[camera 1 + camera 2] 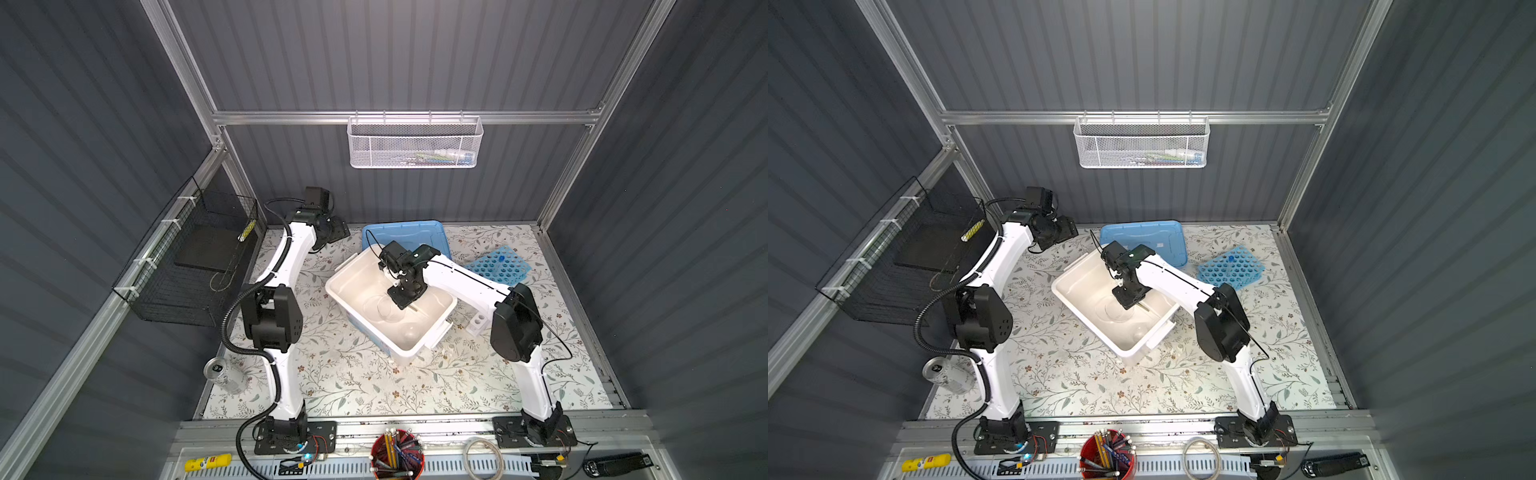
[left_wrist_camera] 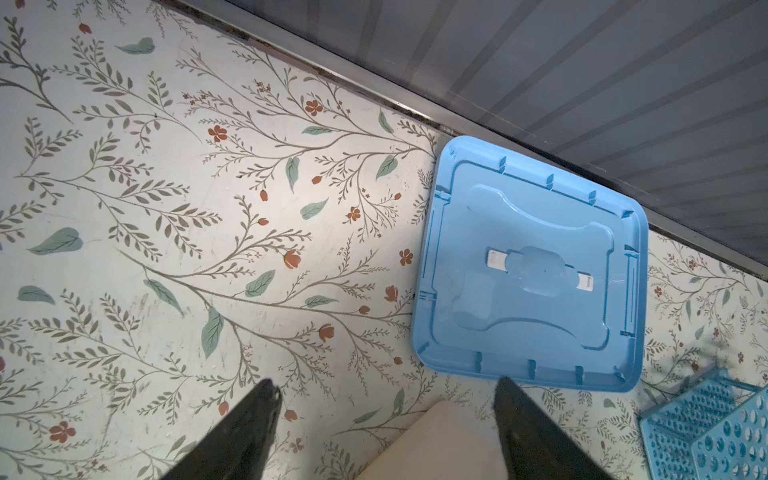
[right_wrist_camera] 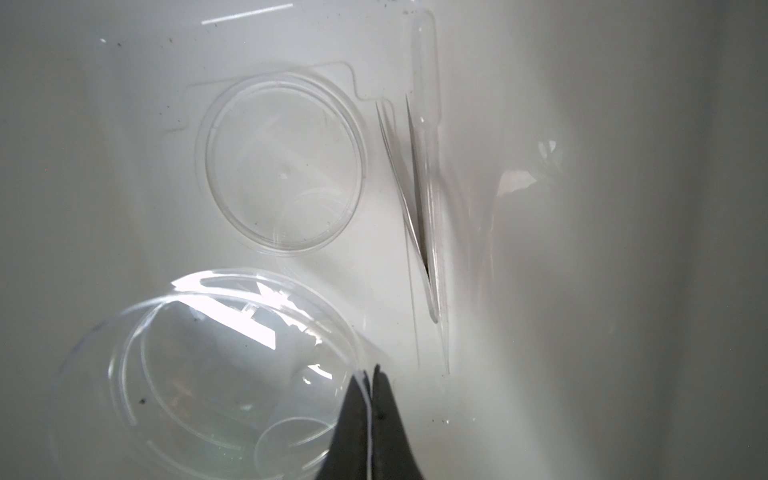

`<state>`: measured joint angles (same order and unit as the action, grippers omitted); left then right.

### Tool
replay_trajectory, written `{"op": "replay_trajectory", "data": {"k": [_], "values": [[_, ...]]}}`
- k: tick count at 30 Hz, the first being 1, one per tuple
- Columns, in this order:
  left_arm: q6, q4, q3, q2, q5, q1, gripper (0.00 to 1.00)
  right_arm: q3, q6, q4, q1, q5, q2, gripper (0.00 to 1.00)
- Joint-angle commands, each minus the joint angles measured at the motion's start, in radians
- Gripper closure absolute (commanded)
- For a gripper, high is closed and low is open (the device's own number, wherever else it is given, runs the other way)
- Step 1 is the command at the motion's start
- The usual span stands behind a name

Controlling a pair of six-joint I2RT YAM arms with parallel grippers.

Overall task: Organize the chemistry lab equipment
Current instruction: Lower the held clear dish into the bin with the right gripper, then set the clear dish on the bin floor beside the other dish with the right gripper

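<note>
The floral table (image 1: 353, 386) is carrying a white bin (image 1: 399, 353), with a blue lid (image 1: 415, 235) lying just behind it, a blue rack (image 1: 498, 266) right, a can (image 1: 222, 374) left

White bin (image 3: 104, 145) glossy smooth plastic, few dark specks inside; blue lid (image 2: 532, 266) smooth plastic, slight sheen; small clear dish (image 3: 286, 166) and large clear dish (image 3: 208, 374) transparent, shiny, glass or plastic can't tell; tweezers (image 3: 415, 187) thin grey metal; pipette (image 3: 426, 62) clear plastic; table cover (image 2: 166, 208) matt floral print, scuffed; tube rack (image 2: 715, 432) blue plastic; wall basket (image 1: 415, 143) white metal mesh
</note>
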<state>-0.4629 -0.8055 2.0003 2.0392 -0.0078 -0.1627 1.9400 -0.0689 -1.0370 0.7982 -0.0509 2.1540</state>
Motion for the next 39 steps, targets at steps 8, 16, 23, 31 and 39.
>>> {"op": "replay_trajectory", "data": {"k": [8, 16, 23, 31, 39], "values": [[0.019, 0.005, -0.011, -0.030, 0.005, -0.002, 0.17, 0.004, 0.032, -0.017, -0.017, -0.040, 0.075, 1.00], [0.033, -0.027, 0.034, 0.000, 0.000, -0.003, 0.17, 0.029, 0.035, -0.007, -0.021, -0.045, 0.115, 1.00], [0.038, -0.047, 0.087, 0.041, 0.006, -0.002, 0.17, 0.036, 0.047, -0.032, -0.040, -0.056, 0.128, 1.00], [0.032, -0.046, 0.101, 0.066, 0.015, -0.003, 0.17, 0.046, 0.059, -0.047, -0.060, -0.073, 0.142, 1.00], [0.035, -0.058, 0.133, 0.091, 0.014, -0.003, 0.17, 0.092, 0.055, -0.057, -0.066, -0.069, 0.181, 1.00]]}}
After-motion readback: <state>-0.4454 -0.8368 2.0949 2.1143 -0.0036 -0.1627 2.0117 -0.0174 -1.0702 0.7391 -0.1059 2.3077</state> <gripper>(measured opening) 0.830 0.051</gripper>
